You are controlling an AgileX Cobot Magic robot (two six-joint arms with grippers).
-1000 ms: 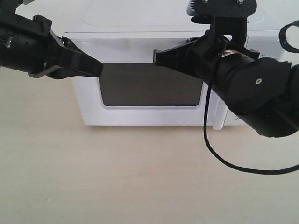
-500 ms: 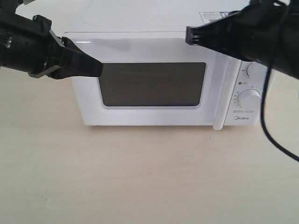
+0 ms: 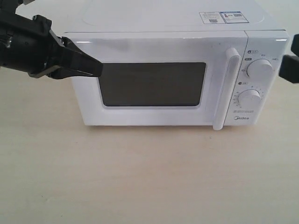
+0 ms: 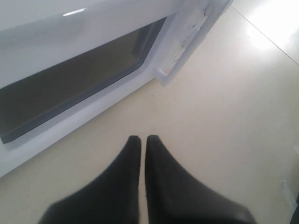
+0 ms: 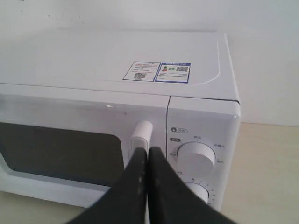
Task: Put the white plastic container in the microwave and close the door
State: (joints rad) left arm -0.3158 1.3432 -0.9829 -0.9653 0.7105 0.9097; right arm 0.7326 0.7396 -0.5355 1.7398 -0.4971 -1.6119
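Fingers of the left gripper [image 3: 96, 69] lie pressed together, empty. Its arm reaches in level from the left, tip before the upper left corner of the door [image 3: 154, 49]. That door is shut on the microwave [image 3: 163, 18], which stands at the far side of the table [image 3: 140, 177], its dark window [image 3: 153, 84] hiding the inside. The right gripper [image 5: 147, 151] is likewise closed on nothing, pointed toward the handle [image 5: 140, 133]. The exterior view catches only a black sliver of that arm, right of the dials [image 3: 259, 68].
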